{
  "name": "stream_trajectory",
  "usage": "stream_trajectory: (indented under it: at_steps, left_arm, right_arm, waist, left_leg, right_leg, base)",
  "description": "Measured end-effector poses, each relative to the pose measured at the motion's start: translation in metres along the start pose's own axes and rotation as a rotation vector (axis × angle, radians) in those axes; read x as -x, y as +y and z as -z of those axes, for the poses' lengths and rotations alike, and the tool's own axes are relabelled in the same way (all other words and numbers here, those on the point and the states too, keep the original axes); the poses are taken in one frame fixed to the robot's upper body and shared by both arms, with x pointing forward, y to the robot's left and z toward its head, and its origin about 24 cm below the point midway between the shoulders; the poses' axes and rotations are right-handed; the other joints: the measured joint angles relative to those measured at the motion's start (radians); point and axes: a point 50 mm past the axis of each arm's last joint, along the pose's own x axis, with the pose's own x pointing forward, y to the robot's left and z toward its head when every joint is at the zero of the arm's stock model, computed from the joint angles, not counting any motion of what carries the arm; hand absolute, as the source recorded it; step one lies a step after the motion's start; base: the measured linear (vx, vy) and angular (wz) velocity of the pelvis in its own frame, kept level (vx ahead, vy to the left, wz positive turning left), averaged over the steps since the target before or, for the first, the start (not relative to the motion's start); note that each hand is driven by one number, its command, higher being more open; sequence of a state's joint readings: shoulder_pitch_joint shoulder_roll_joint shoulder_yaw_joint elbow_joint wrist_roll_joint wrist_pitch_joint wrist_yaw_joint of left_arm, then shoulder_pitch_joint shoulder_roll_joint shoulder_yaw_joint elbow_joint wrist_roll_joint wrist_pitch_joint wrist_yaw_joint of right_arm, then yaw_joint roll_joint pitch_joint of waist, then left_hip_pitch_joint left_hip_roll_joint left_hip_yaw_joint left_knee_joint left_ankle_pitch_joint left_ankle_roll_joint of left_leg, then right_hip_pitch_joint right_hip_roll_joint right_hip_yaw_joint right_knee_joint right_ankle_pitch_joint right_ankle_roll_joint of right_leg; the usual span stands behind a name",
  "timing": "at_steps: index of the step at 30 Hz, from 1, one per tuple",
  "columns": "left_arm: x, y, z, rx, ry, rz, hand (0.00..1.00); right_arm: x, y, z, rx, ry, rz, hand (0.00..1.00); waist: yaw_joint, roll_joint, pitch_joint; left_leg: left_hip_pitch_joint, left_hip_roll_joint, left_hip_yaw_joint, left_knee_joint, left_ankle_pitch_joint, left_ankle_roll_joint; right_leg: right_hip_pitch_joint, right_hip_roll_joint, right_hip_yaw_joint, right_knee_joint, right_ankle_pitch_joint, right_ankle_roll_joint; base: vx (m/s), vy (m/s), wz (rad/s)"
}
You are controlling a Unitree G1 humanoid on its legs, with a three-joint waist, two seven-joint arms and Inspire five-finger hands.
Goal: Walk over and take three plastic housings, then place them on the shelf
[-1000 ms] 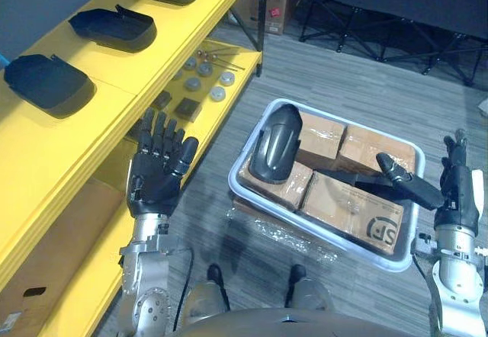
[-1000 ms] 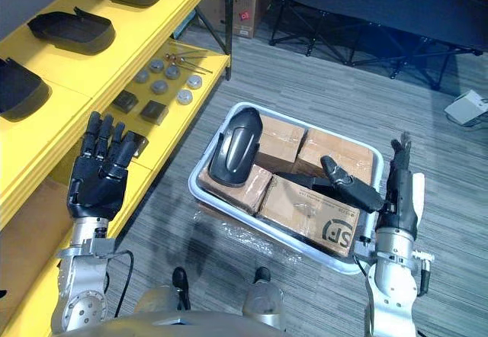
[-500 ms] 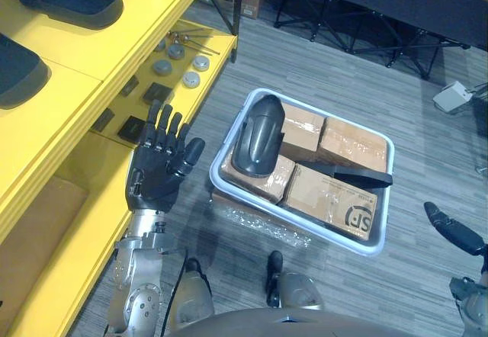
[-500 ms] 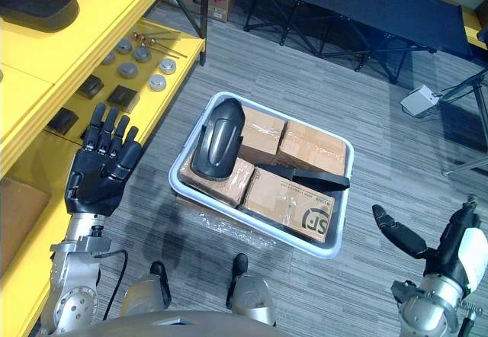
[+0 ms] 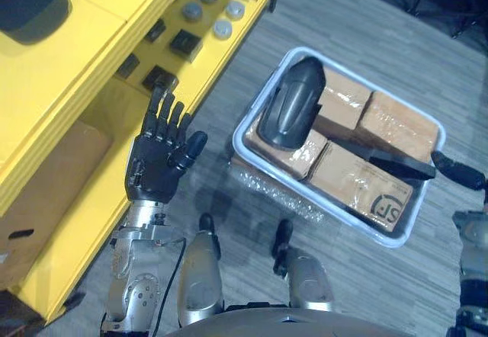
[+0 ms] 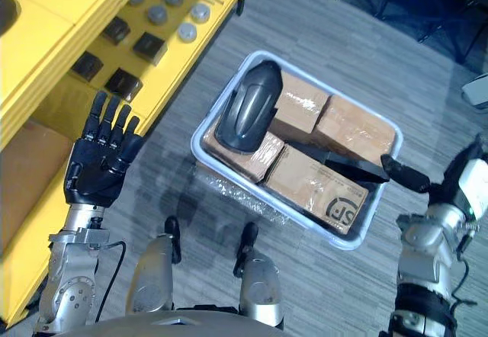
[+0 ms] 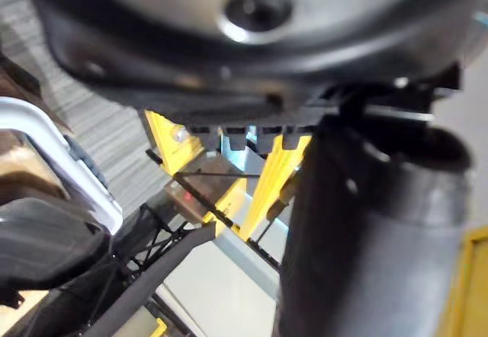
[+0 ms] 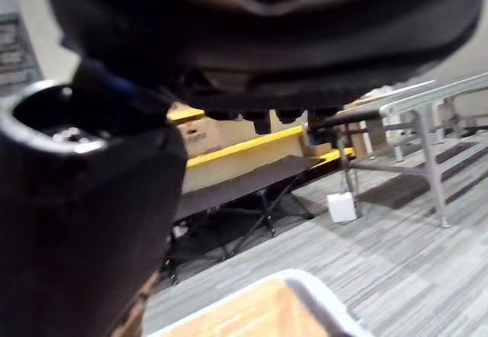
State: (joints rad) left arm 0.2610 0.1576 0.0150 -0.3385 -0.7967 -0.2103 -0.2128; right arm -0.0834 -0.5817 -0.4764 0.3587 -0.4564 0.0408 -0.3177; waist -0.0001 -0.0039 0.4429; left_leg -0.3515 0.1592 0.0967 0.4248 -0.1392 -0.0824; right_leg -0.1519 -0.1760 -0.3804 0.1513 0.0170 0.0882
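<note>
One housing (image 5: pixel 290 112) lay on boxes (image 5: pixel 358 181) at the 10 o'clock end of the bin (image 5: pixel 242 135); a second housing (image 5: pixel 29 1) sat on the shelf (image 5: pixel 99 43) at 11 o'clock. Left hand (image 5: pixel 156 168) hung at the bin's 9 o'clock, fingers spread wide, empty. Right hand (image 6: pixel 459 180) was at 3 o'clock, thumb out, fingers straight, empty.

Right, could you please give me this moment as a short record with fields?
left hand: open, raised beside the yellow shelf, holding nothing
right hand: open, beside the bin's right end, holding nothing
white bin: on a plastic-wrapped cardboard box, packed with cardboard boxes
plastic housing: lying on the boxes in the bin
shelf housing: resting on the top shelf
</note>
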Motion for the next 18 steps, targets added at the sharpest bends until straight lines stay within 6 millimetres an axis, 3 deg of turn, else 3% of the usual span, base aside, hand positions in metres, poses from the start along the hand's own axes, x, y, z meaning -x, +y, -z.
stream_trajectory:
  at_steps: [4,11,18]
  left_arm:
    - [0.002,0.005,0.005,0.019,0.017,-0.023,1.0]
    - [0.003,0.005,0.005,0.014,0.023,-0.017,1.0]
    - [0.003,0.006,0.004,0.005,0.028,-0.011,1.0]
  right_arm:
    - [-0.005,0.014,-0.023,-0.004,-0.074,-0.1,1.0]
    - [0.001,0.034,-0.032,0.017,-0.113,-0.29,1.0]
    - [-0.001,0.017,-0.02,0.078,-0.126,-0.329,1.0]
  waist:
    - [0.004,0.003,0.012]
    - [0.002,-0.002,0.038]
    - [-0.005,-0.007,0.049]
  left_leg:
    - [-0.01,-0.015,-0.017,-0.017,0.019,0.004]
    - [-0.01,-0.027,-0.028,-0.03,0.034,0.005]
    - [-0.007,-0.023,-0.012,-0.029,0.035,0.005]
  right_leg:
    - [-0.024,-0.019,-0.015,0.038,-0.015,-0.007]
    - [-0.043,-0.038,-0.026,0.092,-0.045,-0.013]
    - [-0.056,-0.04,-0.009,0.108,-0.051,-0.013]
  base:
    - [-0.02,0.018,0.14]
    - [-0.02,0.0,0.06]
    - [-0.02,0.003,-0.06]
